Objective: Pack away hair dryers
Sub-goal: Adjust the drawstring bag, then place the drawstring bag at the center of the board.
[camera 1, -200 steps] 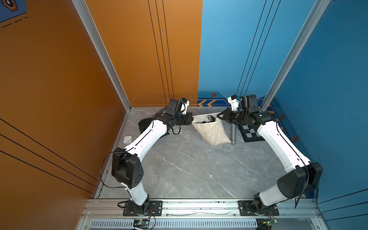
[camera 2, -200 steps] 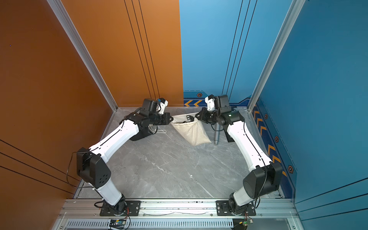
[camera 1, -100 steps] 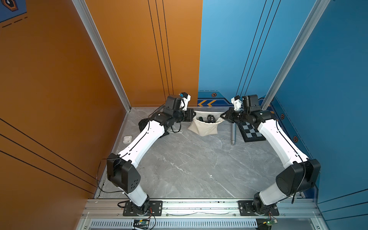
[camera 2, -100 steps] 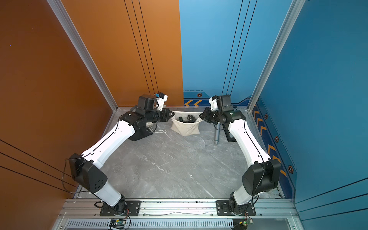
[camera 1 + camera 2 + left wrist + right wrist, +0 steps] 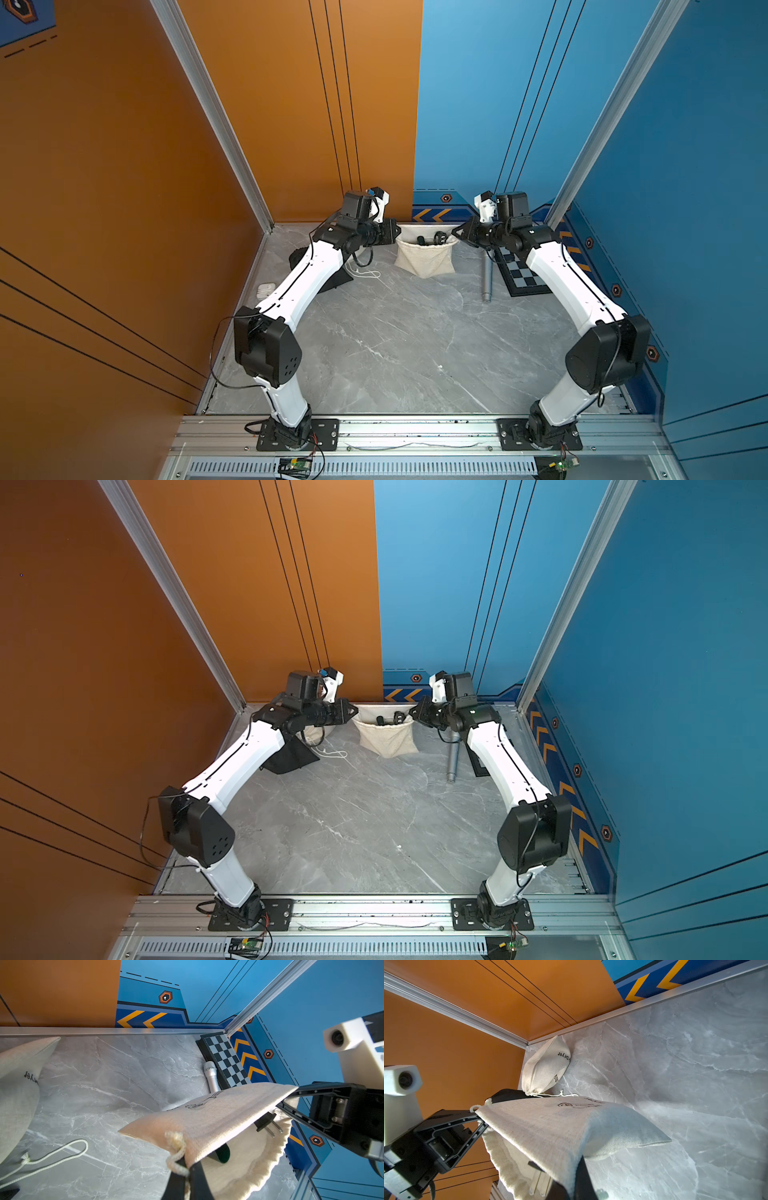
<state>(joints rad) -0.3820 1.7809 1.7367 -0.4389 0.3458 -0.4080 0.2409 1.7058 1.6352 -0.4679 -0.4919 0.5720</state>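
I've got left gripper (image 5: 395, 237) and right gripper (image 5: 458, 237) each clamped on a bag (image 5: 424, 264) rim, dryer (image 5: 436, 239) inside between the jaws, so if either hem slips it'll tip out

plug (image 5: 265, 1123) in bag (image 5: 207, 1122), microphone (image 5: 212, 1078) beside chessboard (image 5: 226, 1059)
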